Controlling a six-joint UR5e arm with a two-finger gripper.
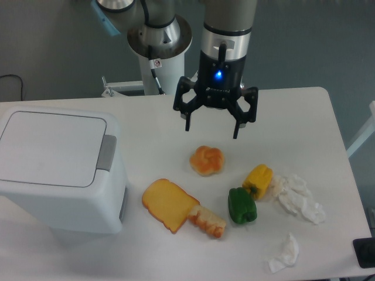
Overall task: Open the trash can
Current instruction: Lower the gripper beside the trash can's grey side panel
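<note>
Nearest the camera, at the front right edge of the white worktop [152, 126]: a small crumpled tissue [285, 253]. Beside it at the extreme right corner, a dark object [364, 253], cut off by the frame, perhaps a phone or a pad, too little showing to tell.

A little further in, toward the middle: a flat yellow-orange slab like a cheese slice [168, 204], with a small bread piece [206, 220] touching its right corner. Right of those, a green pepper [242, 206] standing just below a yellow pepper [258, 180], the two touching or nearly so. Against the yellow pepper's right side, a larger heap of crumpled white tissue [299, 196].

On the left side, filling that end of the worktop: the trash can [58, 170], white and boxy with rounded corners. Lid flat and closed, grey push tab [106, 153] on the right edge of the lid, facing the food.

Near the centre, a round golden bun [207, 160], apart from the other food.

Above and slightly behind the bun, hanging in the air: the claw [211, 126], black, pointing down, blue light lit on its body. Fingers spread wide, nothing between them. Well apart from the trash can, off to its right.

Furthest back, at the rear edge: the arm's white base column [159, 67] with its grey joint above.
</note>
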